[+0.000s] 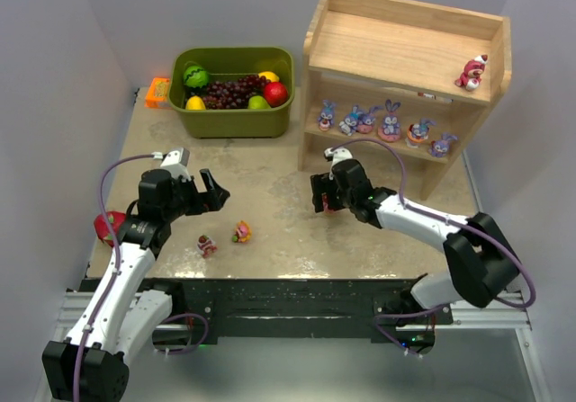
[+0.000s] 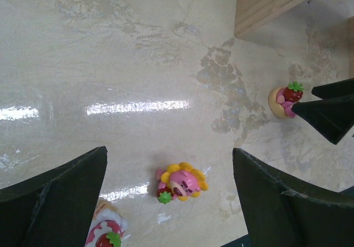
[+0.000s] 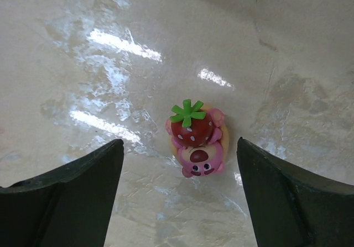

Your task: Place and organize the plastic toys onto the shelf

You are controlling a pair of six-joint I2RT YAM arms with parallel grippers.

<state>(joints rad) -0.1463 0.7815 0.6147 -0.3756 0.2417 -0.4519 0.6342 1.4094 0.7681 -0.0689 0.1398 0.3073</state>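
Note:
A pink bear with a strawberry on its head (image 3: pixel 196 142) stands on the table between the fingers of my right gripper (image 3: pixel 180 197), which is open and not touching it. In the overhead view that gripper (image 1: pixel 326 202) hovers low in front of the wooden shelf (image 1: pixel 405 56). My left gripper (image 2: pixel 171 203) is open above a pink bear with a yellow flower mane (image 2: pixel 182 182); a strawberry-topped bear (image 2: pixel 105 233) lies by its left finger. Seen from overhead, these two toys (image 1: pixel 241 232) (image 1: pixel 207 245) sit just ahead of the left gripper (image 1: pixel 216 195). Several blue bunnies (image 1: pixel 389 121) line the lower tier. A red-hatted bear (image 1: pixel 471 72) stands on the top tier.
An olive-green bin (image 1: pixel 236 123) of fake fruit stands at the back, left of the shelf, with a small orange object (image 1: pixel 157 92) beside it. A pink dragon fruit (image 1: pixel 106 227) lies at the left table edge behind my left arm. The shelf's side board (image 2: pixel 271 1) shows in the left wrist view.

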